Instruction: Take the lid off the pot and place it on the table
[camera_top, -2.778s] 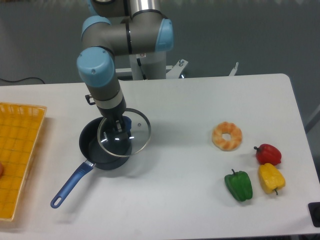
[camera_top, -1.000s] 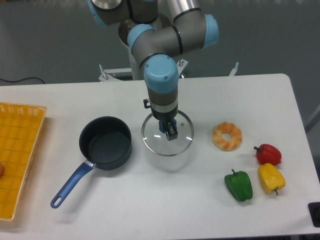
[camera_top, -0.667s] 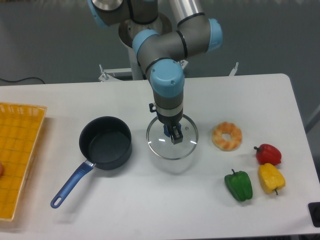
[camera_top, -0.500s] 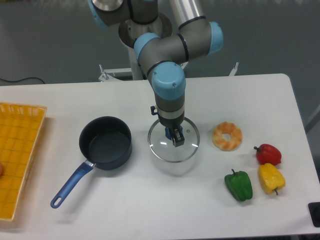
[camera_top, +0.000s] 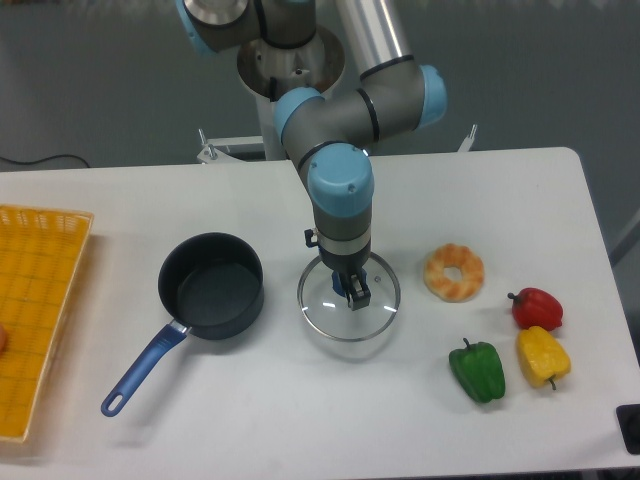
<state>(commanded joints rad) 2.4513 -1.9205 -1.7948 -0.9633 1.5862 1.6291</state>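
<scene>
- The table (camera_top: 330, 400), white with rounded corners, is the largest thing here; a grey wall stands behind at 12 o'clock.
- A yellow mesh tray (camera_top: 35, 300) sits at the 9 o'clock edge.
- The pot (camera_top: 211, 285) stands open at 9 o'clock of me, handle toward 7 o'clock.
- The lid (camera_top: 349, 296) hangs under my pincer (camera_top: 354, 291), which is clamped on its blue knob, low over bare table. I cannot tell whether the rim touches down.
- A ring-shaped pastry (camera_top: 454, 272) lies at 3 o'clock; red, yellow and green peppers (camera_top: 476, 370) are further off, toward 4 o'clock.
- Risk: letting go while the lid is above the table would drop the glass, so it could clatter, roll or chip.
- Risk: drifting toward 3 o'clock could nudge the pastry.
</scene>
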